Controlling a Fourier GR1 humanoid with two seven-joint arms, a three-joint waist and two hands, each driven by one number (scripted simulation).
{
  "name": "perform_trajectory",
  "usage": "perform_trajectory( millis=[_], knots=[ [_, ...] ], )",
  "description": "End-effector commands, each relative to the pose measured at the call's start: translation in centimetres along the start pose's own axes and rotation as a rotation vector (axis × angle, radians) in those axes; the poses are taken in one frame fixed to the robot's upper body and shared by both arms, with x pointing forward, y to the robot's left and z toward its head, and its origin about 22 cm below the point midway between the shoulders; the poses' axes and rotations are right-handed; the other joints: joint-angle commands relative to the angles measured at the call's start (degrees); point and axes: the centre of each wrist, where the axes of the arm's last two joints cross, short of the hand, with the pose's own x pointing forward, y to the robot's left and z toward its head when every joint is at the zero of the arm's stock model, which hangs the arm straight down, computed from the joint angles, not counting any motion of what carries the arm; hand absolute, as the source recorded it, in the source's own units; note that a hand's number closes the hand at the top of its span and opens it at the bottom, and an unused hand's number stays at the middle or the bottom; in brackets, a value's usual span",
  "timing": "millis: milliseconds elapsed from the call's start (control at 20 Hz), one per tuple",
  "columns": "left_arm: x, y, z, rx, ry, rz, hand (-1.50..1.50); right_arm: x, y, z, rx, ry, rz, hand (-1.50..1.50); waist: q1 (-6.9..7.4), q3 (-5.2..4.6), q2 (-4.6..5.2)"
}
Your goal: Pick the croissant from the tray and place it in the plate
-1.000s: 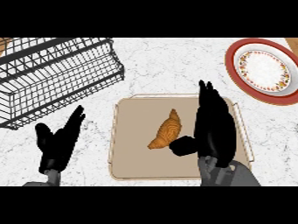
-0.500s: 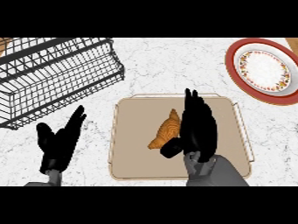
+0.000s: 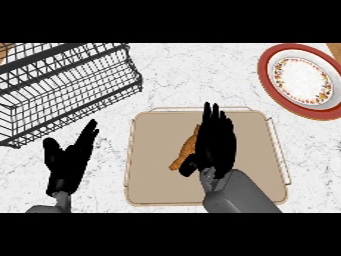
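On the white marbled table (image 3: pixel 202 75) a tan tray (image 3: pixel 261 130) lies near the middle of the head view, and the croissant (image 3: pixel 185 156) rests on it, left of the tray's centre, lying at a slant with its lower tip toward the tray's near left part. The right robot hand (image 3: pixel 216 142) is over the tray with its fingers (image 3: pixel 211 117) stretched out toward the tray's far edge, its dark palm lying along the croissant's right side and covering part of it; the fingers look straight rather than curled, though from this steep angle I cannot tell for certain whether the thumb, down by the pastry's lower end, is touching it or only beside it. Nothing shows the croissant lifted; it appears to sit flat on the tray. The left robot hand (image 3: pixel 68 160) shows at the lower left, off the tray on the bare table, fingers up and spread, holding nothing. The plate (image 3: pixel 334 102), red-rimmed with a flowered band around a white centre, sits at the upper right, well apart from the tray and with nothing on it. A black wire dish rack (image 3: pixel 62 85) stands at the upper left, just beyond the left robot hand.
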Motion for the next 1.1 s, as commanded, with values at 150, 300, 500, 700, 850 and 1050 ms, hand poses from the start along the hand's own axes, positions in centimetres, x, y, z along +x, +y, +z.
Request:
perform_trajectory(
  millis=[150, 300, 500, 700, 850, 1050],
  knots=[
    [-0.1, -0.5, -1.1, -0.01, 0.035, 0.009, 0.0, 1.0, -0.1, -1.6, 0.007, 0.234, 0.009, -1.5, -0.36, -0.23, 0.28],
    [-1.3, -0.6, -0.2, -0.009, 0.041, 0.023, 0.0, -0.2, 1.1, -1.5, 0.022, 0.234, 0.018, -1.5, -0.55, -0.21, 0.15],
    [-0.1, 0.1, 1.1, -0.011, 0.034, 0.003, 0.0, -0.5, 2.4, -1.3, 0.063, 0.239, 0.022, -1.5, -0.09, -0.18, 0.04],
    [-0.5, 1.1, 0.3, -0.022, 0.045, 0.01, 0.0, -0.3, 3.9, -2.2, 0.148, 0.228, 0.12, 1.5, 0.21, -0.21, 0.25],
    [0.3, -2.0, 0.0, -0.01, 0.041, 0.022, 0.0, -0.6, 5.4, -2.8, 0.121, 0.184, 0.153, 1.5, 0.0, -0.19, 0.26],
    [-0.8, 0.2, -0.6, -0.013, 0.036, 0.008, 0.0, 0.2, 5.3, -2.7, 0.086, 0.177, 0.164, 1.5, 0.04, -0.22, 0.3]
  ],
)
